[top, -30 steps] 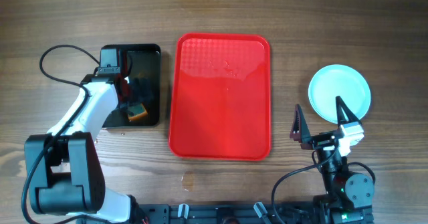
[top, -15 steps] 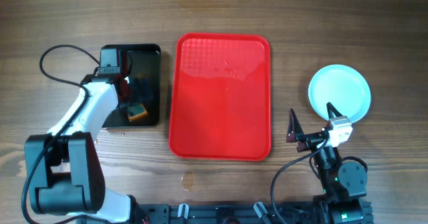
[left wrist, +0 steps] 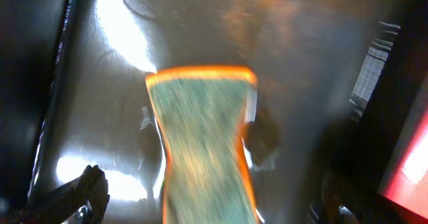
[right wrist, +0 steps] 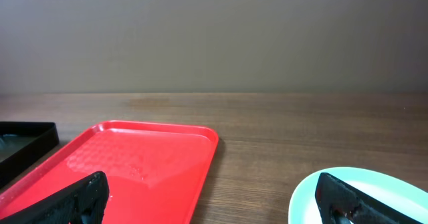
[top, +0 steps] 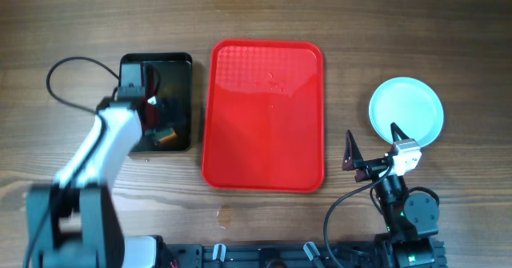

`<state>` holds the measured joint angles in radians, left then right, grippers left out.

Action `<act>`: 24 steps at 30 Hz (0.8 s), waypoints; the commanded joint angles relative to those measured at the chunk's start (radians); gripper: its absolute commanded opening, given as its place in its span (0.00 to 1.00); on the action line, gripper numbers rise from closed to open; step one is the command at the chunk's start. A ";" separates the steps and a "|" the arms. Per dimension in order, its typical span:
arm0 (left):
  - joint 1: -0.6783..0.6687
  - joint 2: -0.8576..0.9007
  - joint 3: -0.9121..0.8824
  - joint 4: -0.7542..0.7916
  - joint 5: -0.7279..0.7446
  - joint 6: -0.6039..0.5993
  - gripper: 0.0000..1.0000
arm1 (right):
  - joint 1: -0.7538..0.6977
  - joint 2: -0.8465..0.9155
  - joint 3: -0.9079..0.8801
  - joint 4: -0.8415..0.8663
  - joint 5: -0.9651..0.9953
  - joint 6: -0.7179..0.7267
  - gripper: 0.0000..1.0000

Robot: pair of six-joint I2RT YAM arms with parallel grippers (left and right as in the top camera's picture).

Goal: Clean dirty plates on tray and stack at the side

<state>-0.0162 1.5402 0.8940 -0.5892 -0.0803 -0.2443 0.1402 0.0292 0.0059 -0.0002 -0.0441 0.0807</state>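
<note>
The left arm has shifted since half a second ago: it now shows smeared with motion in the overhead view, its white forearm sitting a little differently over the near edge of the black tray (top: 178, 62). The left hand (top: 150, 114) hangs above that tray with its fingers (left wrist: 90, 189) spread apart, and the orange-edged sponge (left wrist: 200, 150) lies between them without either finger touching it; in the overhead view the sponge (top: 164, 134) looks slightly turned from where it lay before. The right arm has not moved in that half second, though a second ago it reached further toward the plate (top: 406, 110). The right hand (top: 373, 144) is parted wide and holds nothing, hovering well above the bench (top: 352, 28) between the red tray (top: 264, 116) and the plate. That pale-blue plate rests on the bench, well to the right of the tray, unchanged; I cannot tell whether others lie beneath it.
</note>
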 commanded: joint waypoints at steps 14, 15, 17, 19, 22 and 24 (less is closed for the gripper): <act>-0.030 -0.999 -0.343 0.235 0.010 0.002 1.00 | -0.006 0.006 0.000 0.002 0.008 -0.002 1.00; -0.026 -1.043 -0.365 0.269 0.009 0.002 1.00 | -0.006 0.006 0.000 0.002 0.008 -0.002 1.00; -0.020 -1.135 -0.422 0.337 0.010 0.002 1.00 | -0.006 0.006 0.000 0.002 0.008 -0.002 1.00; -0.020 -1.214 -0.486 0.399 0.010 0.002 1.00 | -0.006 0.006 0.000 0.002 0.008 -0.002 1.00; -0.020 -1.312 -0.581 0.483 0.010 0.002 1.00 | -0.006 0.006 0.000 0.002 0.008 -0.002 1.00; -0.020 -1.385 -0.647 0.532 0.010 0.002 1.00 | -0.006 0.006 0.000 0.002 0.008 -0.002 1.00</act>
<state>-0.0429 0.2646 0.3584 -0.1143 -0.0795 -0.2451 0.1402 0.0338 0.0059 -0.0006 -0.0441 0.0807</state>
